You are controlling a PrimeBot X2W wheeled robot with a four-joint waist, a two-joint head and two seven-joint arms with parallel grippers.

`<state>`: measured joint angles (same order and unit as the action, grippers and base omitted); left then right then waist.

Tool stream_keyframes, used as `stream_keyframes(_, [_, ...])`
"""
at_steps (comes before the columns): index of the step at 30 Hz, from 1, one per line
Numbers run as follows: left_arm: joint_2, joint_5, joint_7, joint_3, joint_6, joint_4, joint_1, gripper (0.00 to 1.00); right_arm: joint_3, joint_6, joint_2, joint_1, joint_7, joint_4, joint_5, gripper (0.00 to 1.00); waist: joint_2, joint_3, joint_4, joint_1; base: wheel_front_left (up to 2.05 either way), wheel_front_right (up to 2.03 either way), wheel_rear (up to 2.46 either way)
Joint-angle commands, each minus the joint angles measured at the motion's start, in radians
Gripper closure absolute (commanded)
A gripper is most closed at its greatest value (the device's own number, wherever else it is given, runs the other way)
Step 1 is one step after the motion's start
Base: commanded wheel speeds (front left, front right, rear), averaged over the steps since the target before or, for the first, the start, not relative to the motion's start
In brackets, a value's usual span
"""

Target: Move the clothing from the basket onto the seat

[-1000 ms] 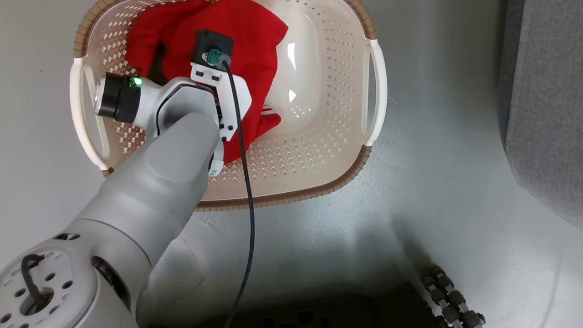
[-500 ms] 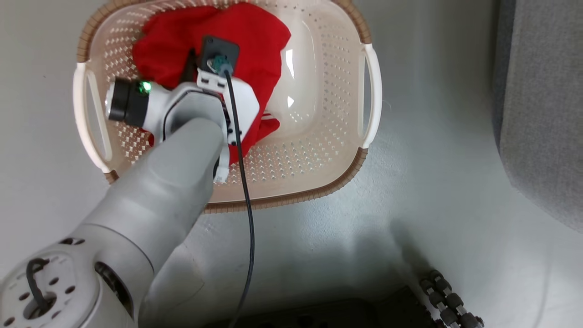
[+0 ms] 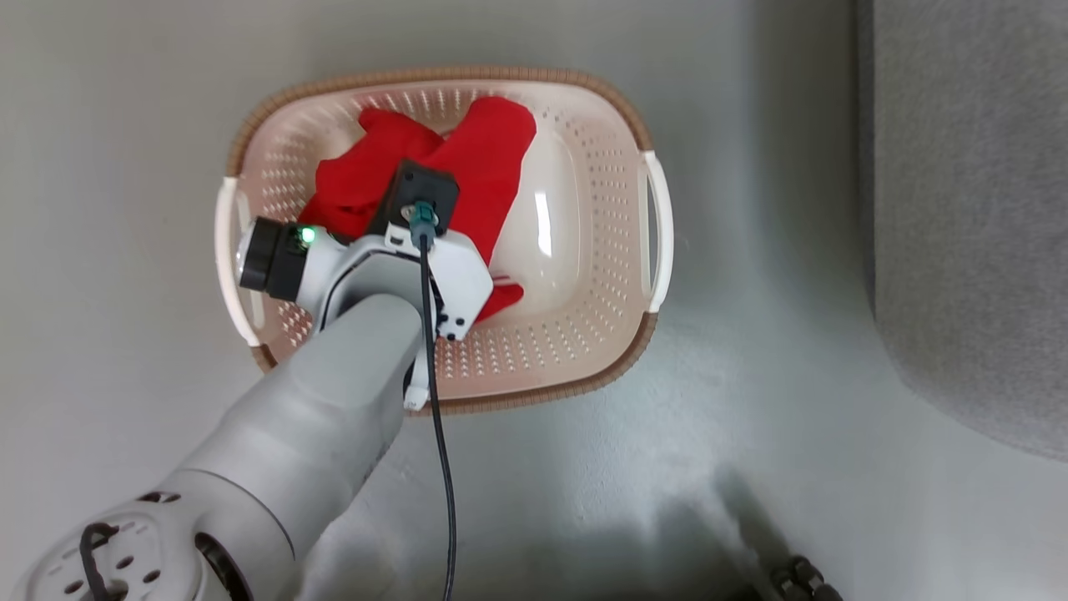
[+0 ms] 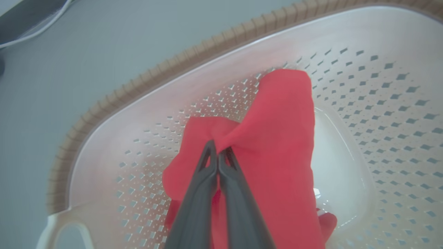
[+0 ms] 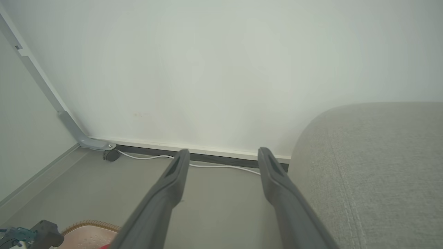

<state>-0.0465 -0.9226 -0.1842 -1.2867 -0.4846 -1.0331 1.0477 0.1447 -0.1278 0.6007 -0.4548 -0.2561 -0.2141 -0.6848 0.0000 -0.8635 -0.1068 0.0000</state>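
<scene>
Head cam: high, facing steeply down at basket [image 3: 542, 355] and floor [image 3: 751, 467]. Left wrist cam: close inside same basket. Right wrist cam: low, facing wall [image 5: 221, 69]; seat [image 5: 380, 166] shared with head.

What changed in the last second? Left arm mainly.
The left gripper shut its fingers on the clothing, which now bunches to a peak at the tips instead of lying spread. The whole head view shifted: the camera moved, not the basket. Same as before: clothing in the basket, none on the visible seat, right gripper open.
</scene>
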Motion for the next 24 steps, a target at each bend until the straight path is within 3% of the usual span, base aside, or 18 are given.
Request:
stream_keyframes(1, [-0.004, -0.009, -0.020, 0.007, 0.002, 0.018, -0.031, 1.00, 0.016, -0.003, 0.019, 0.057, -0.006, -0.011, 0.006, 0.00, 0.0000, 0.061, 0.010, 0.0000, 0.00, 0.00, 0.00])
stream_keyframes(12, [-0.004, -0.038, -0.076, 0.019, 0.010, 0.065, -0.127, 1.00, 0.073, -0.003, -0.008, 0.104, -0.006, 0.065, 0.035, 0.00, 0.0000, 0.270, 0.025, 0.0000, 0.00, 0.00, 0.00])
stream_keyframes(24, [-0.004, 0.175, -0.077, 0.237, -0.002, 0.243, -0.307, 1.00, 0.121, -0.003, -0.098, 0.173, -0.006, 0.200, 0.089, 0.00, 0.0000, 0.510, 0.049, 0.0000, 0.00, 0.00, 0.00])
